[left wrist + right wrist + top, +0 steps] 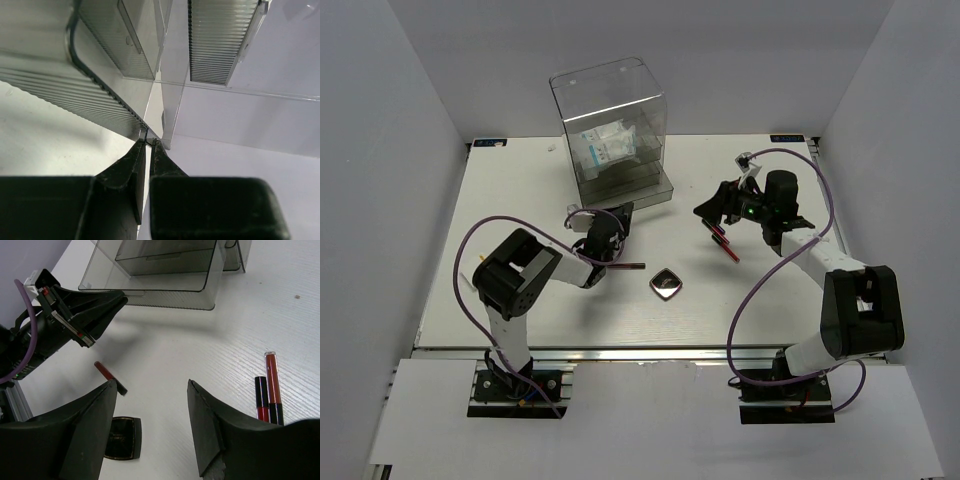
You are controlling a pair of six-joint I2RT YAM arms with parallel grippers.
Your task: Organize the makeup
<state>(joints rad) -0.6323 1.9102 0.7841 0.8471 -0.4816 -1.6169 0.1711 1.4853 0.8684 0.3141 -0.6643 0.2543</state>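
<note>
The clear-white packets (605, 148) lie inside the clear acrylic drawer box (610, 95). Its bottom drawer (638, 188) is pulled out. My left gripper (623, 214) is at the drawer's front. In the left wrist view its jaws (148, 142) are pinched on the drawer's thin rim (107, 95). My right gripper (720, 206) is open and empty above the table (152, 382). Two dark-red sticks (722, 242) lie side by side under it (270, 385). Another red stick (626, 266) lies by the left arm (107, 374). The dark compact (666, 284) lies at the middle front (120, 437).
The white table's (520, 200) walls rise close at left, right and back. The left arm's wrist (65, 320) fills the left of the right wrist view, just ahead of the drawer box (165, 270).
</note>
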